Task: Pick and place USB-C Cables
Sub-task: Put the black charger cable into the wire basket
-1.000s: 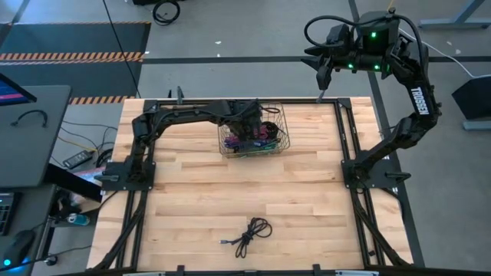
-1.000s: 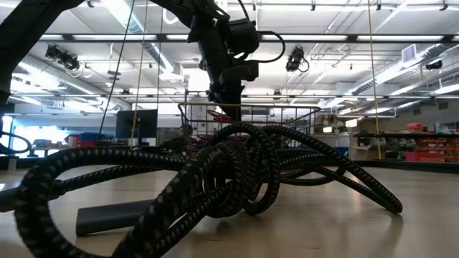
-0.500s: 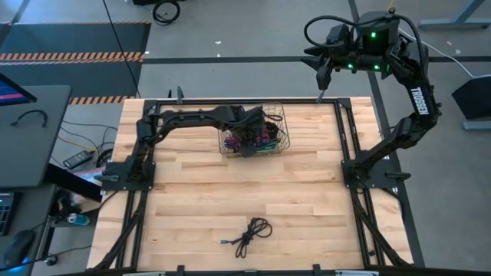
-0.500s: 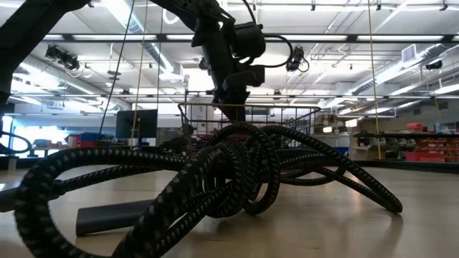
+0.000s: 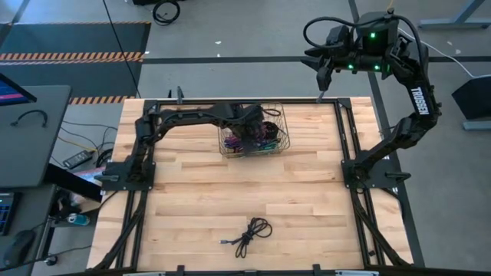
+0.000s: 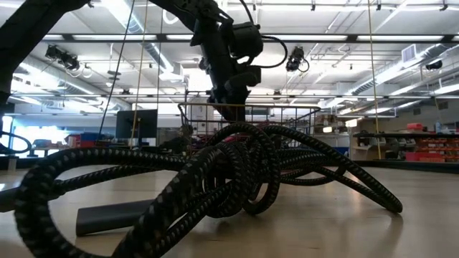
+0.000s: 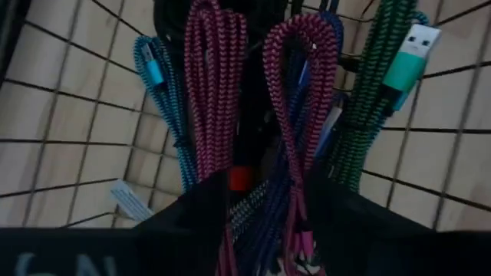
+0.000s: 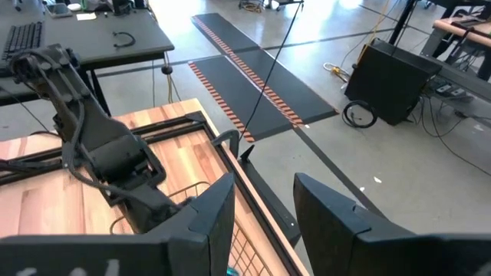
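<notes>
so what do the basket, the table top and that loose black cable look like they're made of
Basket: thin metal wire, judging by the open grid with wood showing through.
Table top: light wood strips with visible grain and joints, probably butcher block with a smooth finish.
Loose black cable: looks to have a braided fabric sleeve, going by the woven texture in the low view; the core is hidden.
</notes>
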You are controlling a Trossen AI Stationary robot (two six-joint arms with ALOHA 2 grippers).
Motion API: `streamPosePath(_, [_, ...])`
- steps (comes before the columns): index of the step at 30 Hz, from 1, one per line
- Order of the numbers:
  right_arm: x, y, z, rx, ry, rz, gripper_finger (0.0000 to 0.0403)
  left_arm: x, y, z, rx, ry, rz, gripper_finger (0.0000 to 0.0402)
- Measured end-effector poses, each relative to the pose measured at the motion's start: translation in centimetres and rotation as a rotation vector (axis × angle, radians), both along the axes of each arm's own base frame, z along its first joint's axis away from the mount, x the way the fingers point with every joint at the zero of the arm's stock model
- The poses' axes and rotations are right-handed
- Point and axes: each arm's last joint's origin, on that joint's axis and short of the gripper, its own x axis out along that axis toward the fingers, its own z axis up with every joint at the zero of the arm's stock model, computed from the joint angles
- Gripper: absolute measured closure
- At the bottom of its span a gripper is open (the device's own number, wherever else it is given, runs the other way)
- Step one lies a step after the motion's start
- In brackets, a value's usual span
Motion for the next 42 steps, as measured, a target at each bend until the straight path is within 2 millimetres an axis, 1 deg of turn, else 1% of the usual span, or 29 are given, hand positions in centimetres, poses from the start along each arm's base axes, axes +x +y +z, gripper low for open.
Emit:
streamPosePath(2, [0.0, 0.0, -0.1, 0.003, 0.006, 0.0, 0.0262, -0.5, -0.2, 0.8, -0.012, 0.008, 0.006, 0.0211])
streamPosePath(5, [0.0, 0.0, -0.1, 0.005, 0.006, -0.001, 0.0262, -1.9, -0.6, 1.8, -0.057, 0.07, 0.022, 0.0198])
streamPosePath(9, [0.0, 0.0, -0.1, 0.003, 0.007, 0.0, 0.0262, -4.4, -1.4, 2.6, -0.166, 0.239, 0.034, 0.0191])
streamPosePath(11, [0.0, 0.0, -0.1, 0.003, 0.008, 0.0, 0.0262, -5.7, -2.3, 3.4, -0.227, 0.319, 0.035, 0.0191])
streamPosePath(16, [0.0, 0.0, -0.1, -0.011, 0.019, 0.007, 0.0262, -7.3, -5.0, 4.5, -0.324, 0.459, -0.009, 0.0196])
streamPosePath(20, [-0.1, 0.0, -0.2, -0.022, 0.041, 0.015, 0.0262, -7.9, -7.0, 5.5, -0.311, 0.482, -0.064, 0.0197])
streamPosePath(23, [-0.2, 0.1, -0.4, -0.021, 0.063, 0.014, 0.0262, -7.4, -7.7, 6.0, -0.208, 0.416, -0.083, 0.0198])
streamPosePath(27, [-0.2, 0.0, -0.5, -0.02, 0.068, 0.015, 0.0262, -6.1, -7.3, 6.2, -0.129, 0.276, -0.045, 0.0198])
streamPosePath(30, [-0.2, 0.0, -0.5, -0.019, 0.071, 0.015, 0.0262, -5.4, -7.0, 6.4, -0.133, 0.194, 0.026, 0.0198])
streamPosePath(32, [-0.2, 0.0, -0.5, -0.017, 0.073, 0.015, 0.0262, -5.0, -6.9, 7.0, -0.164, 0.139, 0.053, 0.0198])
streamPosePath(35, [-0.2, 0.1, -0.6, -0.014, 0.079, 0.015, 0.0262, -4.6, -7.2, 8.2, -0.253, 0.067, 0.038, 0.0198])
streamPosePath(37, [-0.2, 0.1, -0.6, -0.013, 0.081, 0.015, 0.0262, -4.1, -7.8, 9.5, -0.285, -0.001, 0.006, 0.0198])
streamPosePath(40, [-0.2, 0.1, -0.6, -0.012, 0.082, 0.015, 0.0262, -3.7, -9.4, 11.8, -0.273, -0.071, -0.059, 0.0198])
streamPosePath(42, [-0.2, 0.1, -0.6, -0.012, 0.082, 0.015, 0.0262, -3.6, -10.9, 13.1, -0.247, -0.111, -0.099, 0.0198])
